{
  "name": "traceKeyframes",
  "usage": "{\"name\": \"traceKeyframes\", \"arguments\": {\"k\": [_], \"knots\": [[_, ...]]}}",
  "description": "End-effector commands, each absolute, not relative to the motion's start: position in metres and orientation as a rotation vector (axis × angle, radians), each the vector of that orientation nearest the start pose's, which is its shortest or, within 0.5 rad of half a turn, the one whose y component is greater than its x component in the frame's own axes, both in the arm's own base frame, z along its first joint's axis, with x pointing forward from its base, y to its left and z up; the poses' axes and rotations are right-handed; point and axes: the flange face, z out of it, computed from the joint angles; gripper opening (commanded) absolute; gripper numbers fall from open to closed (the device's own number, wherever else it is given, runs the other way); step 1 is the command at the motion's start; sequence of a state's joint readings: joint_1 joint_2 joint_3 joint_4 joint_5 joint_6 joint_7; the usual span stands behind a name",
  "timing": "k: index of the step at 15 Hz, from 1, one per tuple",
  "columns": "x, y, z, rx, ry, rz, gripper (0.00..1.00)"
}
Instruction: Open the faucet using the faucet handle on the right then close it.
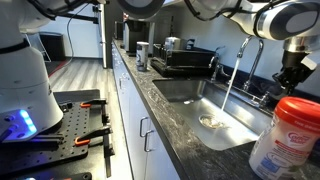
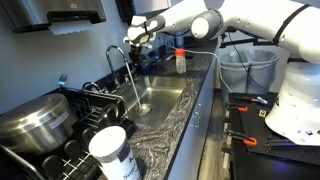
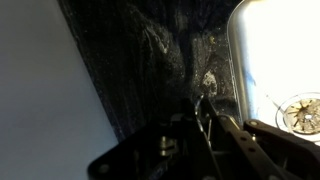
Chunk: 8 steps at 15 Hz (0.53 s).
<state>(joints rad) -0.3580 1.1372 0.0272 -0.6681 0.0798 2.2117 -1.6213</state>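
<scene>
Steel sink (image 1: 182,90) lies set into the countertop (image 1: 190,145), with your faucet (image 1: 247,48) arching over its far rim. A thin stream seems to fall from it, so opening looks done and closing remains. Your gripper (image 1: 295,68) hangs just beside the faucet, and it is clenched. The faucet handle is too small to single out.

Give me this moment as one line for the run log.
faucet: running | water: streaming into sink | gripper: beside faucet, clenched | step: closing not yet done
</scene>
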Motion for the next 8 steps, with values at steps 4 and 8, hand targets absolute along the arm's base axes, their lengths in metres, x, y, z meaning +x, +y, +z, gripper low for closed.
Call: {"name": "traceKeyframes", "arguments": {"k": [4,8], "knots": [[0.7862,-0.2819,0.333,-2.749,-2.002,-0.523,0.03],[0.7883,-0.2833,0.3326,-2.772,-1.983,-0.553,0.03]]}}
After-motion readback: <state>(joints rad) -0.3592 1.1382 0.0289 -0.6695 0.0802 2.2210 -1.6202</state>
